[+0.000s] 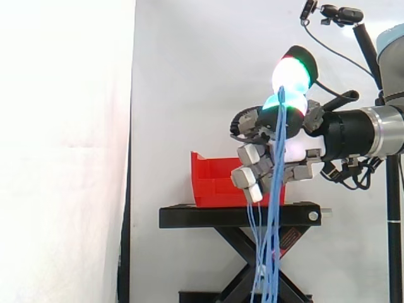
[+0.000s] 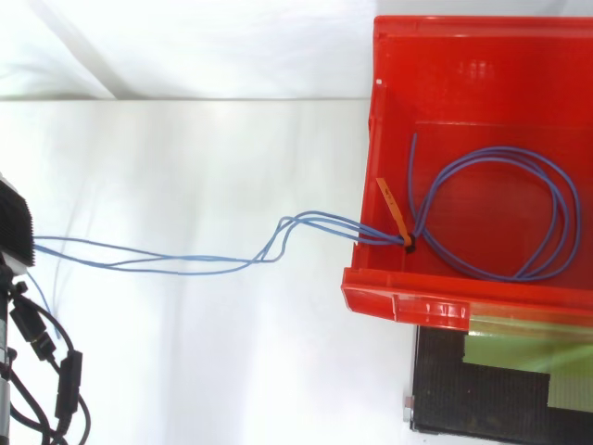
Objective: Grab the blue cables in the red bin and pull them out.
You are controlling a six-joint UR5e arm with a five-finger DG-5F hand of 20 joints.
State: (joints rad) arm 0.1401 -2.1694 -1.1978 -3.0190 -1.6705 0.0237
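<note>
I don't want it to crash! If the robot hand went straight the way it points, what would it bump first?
Probably nothing: the hand, shut on the blue cables, points left at the white curtain. The red bin looks close, but the top view puts it off to the side.

A black scissor stand sits below the hand, its crossed legs reaching further down. A white curtain hangs behind the hand. A patch of greenish tape lies on the stand's top.
</note>
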